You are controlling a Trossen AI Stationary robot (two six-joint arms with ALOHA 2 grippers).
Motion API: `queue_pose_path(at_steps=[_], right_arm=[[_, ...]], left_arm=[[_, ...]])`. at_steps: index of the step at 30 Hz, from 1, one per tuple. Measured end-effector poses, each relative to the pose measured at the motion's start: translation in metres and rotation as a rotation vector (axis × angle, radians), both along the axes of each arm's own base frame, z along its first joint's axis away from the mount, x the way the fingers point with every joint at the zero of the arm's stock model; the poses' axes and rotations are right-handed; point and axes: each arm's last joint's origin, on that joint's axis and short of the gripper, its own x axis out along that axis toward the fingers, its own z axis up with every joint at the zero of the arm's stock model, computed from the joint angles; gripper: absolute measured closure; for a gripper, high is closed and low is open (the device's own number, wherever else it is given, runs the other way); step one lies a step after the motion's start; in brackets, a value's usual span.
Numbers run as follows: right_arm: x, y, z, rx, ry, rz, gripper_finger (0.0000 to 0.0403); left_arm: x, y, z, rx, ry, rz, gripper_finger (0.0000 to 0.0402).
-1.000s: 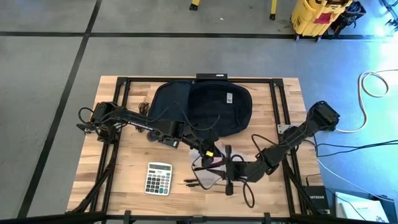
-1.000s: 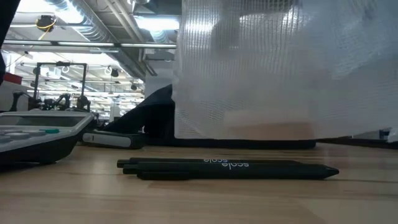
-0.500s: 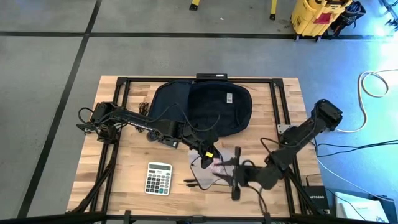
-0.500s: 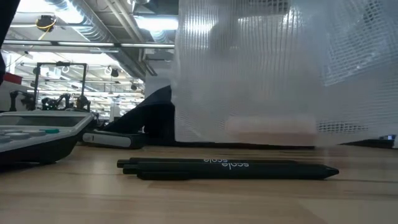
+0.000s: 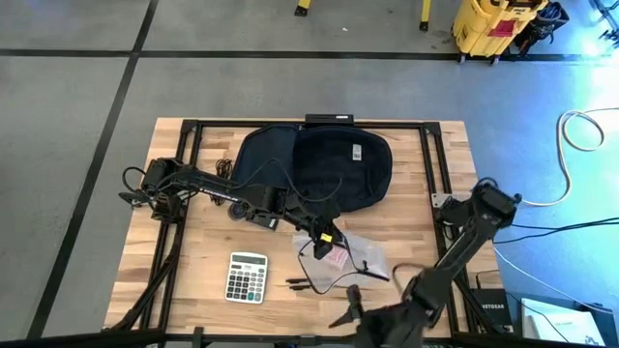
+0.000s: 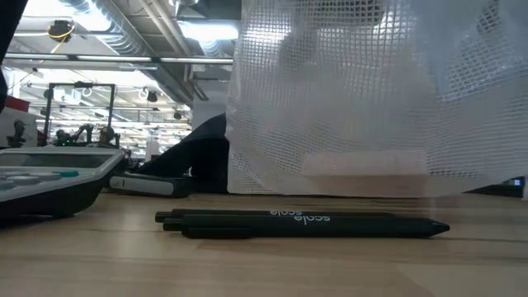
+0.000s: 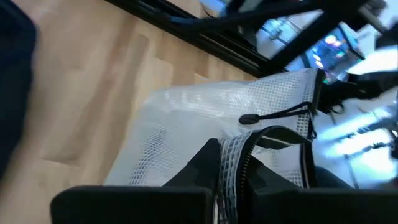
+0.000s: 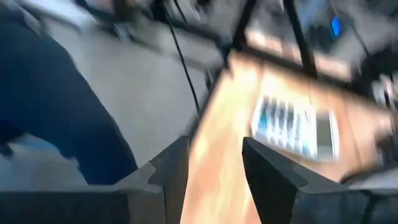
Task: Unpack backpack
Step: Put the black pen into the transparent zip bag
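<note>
The dark backpack (image 5: 319, 164) lies open at the table's far middle, also dark in the low view (image 6: 202, 153). My left gripper (image 5: 324, 244) reaches past its near edge and is shut on a white mesh pouch (image 5: 356, 257) that fills the low view (image 6: 371, 99). My right gripper (image 5: 343, 307) stands open at the table's near edge, away from the pouch, with nothing between its fingers (image 8: 214, 146). My left gripper pinches the pouch's zipper edge (image 7: 231, 163) between its two fingers, at the pouch's left end. The fingers slant down from the table's left. The held end is raised, and the rest of the pouch hangs above the tabletop on the right (image 5: 377, 266).
A calculator (image 5: 248, 277) lies near the front left, blurred in the right wrist view (image 8: 295, 127). Two dark pens (image 6: 301, 223) lie between it and the pouch. A black frame rail (image 5: 440, 184) runs along the table's right side.
My right gripper has drawn away from the mesh pouch and swung toward the table's near edge, turning toward the table's left. The pouch stays in my left gripper, and its right part still hangs above the table.
</note>
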Motion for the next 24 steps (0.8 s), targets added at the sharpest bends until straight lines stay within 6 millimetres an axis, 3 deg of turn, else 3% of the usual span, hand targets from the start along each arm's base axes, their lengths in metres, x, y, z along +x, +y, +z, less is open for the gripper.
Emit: queue_pose_path(at_steps=[7,14,20,24], right_arm=[[0.017,-0.016,-0.047,0.026,0.190,-0.189,0.0269],[0.028,-0.056,-0.093,0.085,0.275,-0.287,0.0269],[0.040,-0.072,-0.110,0.082,0.294,-0.285,0.0269],[0.049,-0.074,-0.121,0.100,0.330,-0.191,0.0269]], left_arm=[[0.002,0.026,-0.001,0.067,-0.002,0.052,0.0402],[0.002,0.049,-0.004,0.092,0.011,0.055,0.0402],[-0.001,0.064,-0.018,0.084,0.041,0.085,0.0402],[-0.003,0.067,-0.026,0.072,0.043,0.087,0.0402]])
